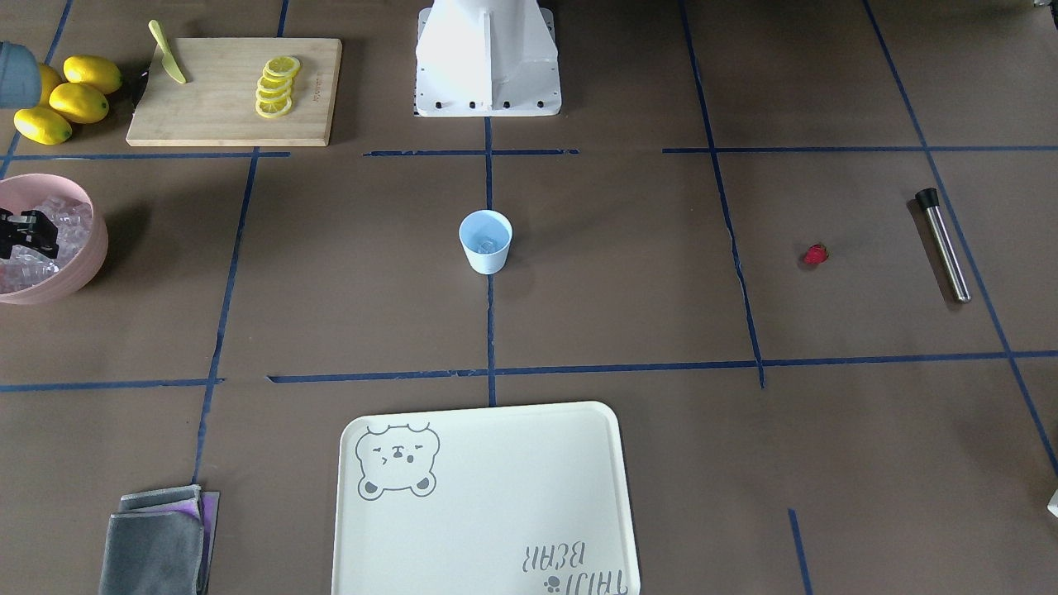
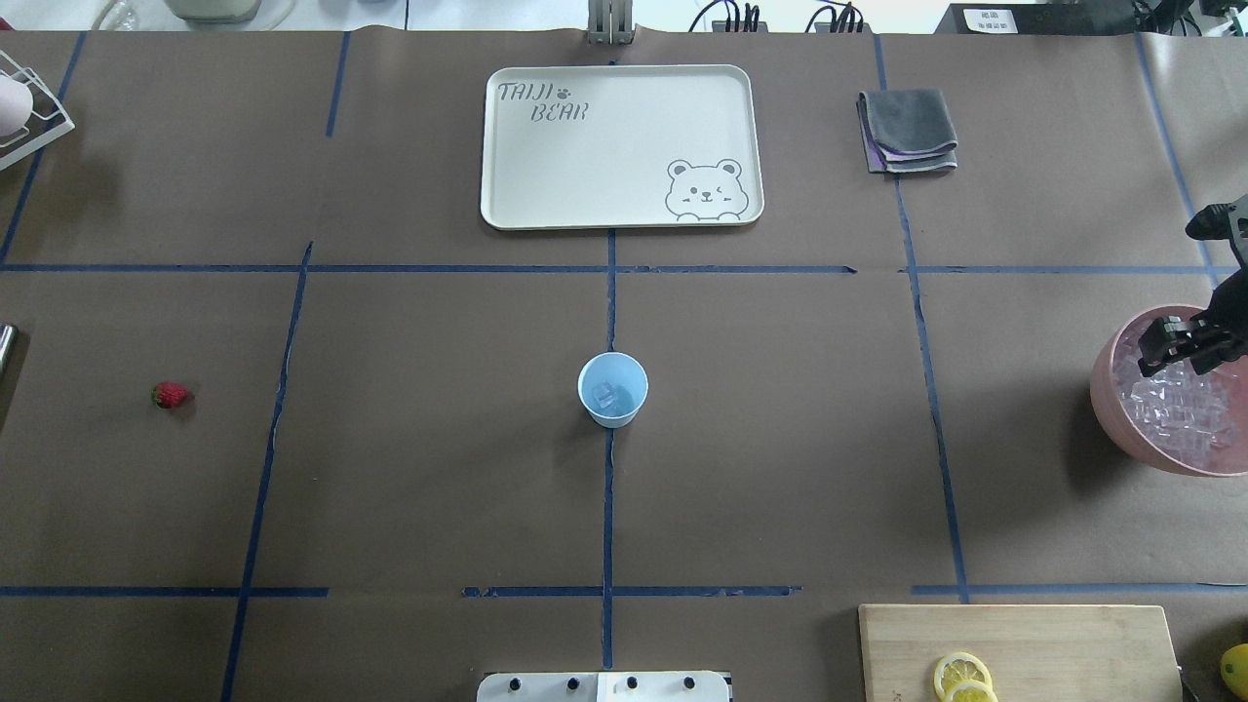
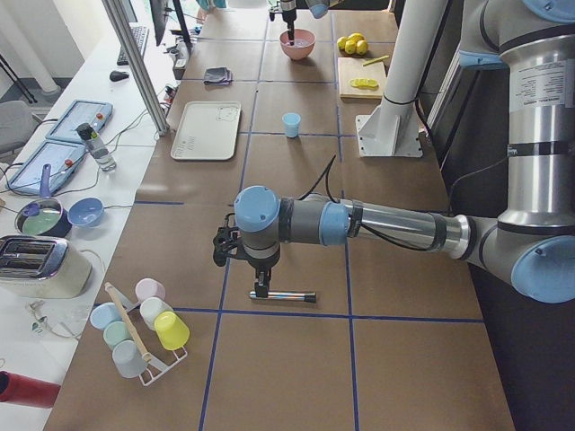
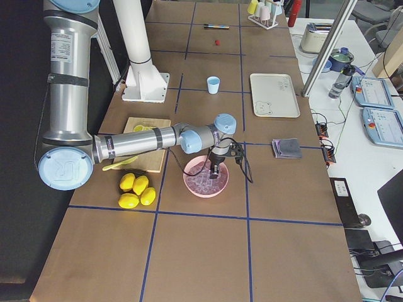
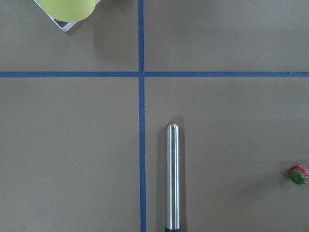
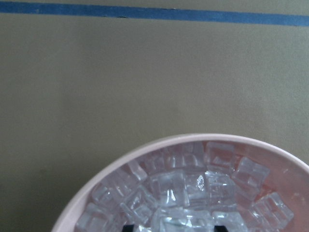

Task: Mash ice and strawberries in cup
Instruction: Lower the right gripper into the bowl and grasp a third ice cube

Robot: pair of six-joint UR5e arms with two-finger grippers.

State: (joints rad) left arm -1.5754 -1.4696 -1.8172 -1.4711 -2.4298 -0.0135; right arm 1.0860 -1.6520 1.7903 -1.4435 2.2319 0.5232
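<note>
Ice [image 6: 193, 193] fills the pink bowl [image 6: 145, 153] at my right end of the table, and one clear cube [image 2: 606, 395] lies in the bottom of the cup [image 2: 612, 390]. The cup stands upright at mid table on a blue tape line, between my base and the tray [image 2: 487, 146], well apart from the bowl and the strawberry [image 2: 171, 395]. My right claw [image 6: 173, 227] hangs low over the bowl. In its wrist view the two black fingertips [image 6: 128, 227] stand wide apart with cubes showing between them, so it is released and grips nothing; whether the tips touch the ice I cannot tell. The strawberry lies on the bare paper on my left side, green top showing, near the muddler [image 5: 172, 174] but apart from it. The muddler, a steel rod with a black end, lies flat beside a tape line. My left claw [image 3: 260, 287] hovers above that black end; only the side view shows it, and I cannot tell whether it is released or clenched. The cream tray bears a bear drawing, and a folded grey cloth [image 2: 907, 132] lies near it. Near the bowl, a wooden board [image 1: 223, 116] carries a row of lemon slices [image 1: 277, 87] and a pale green knife [image 1: 168, 54], with four lemons [image 1: 78, 99] beside it. A rack [image 3: 139, 332] of coloured cups sits at my left end.
</note>
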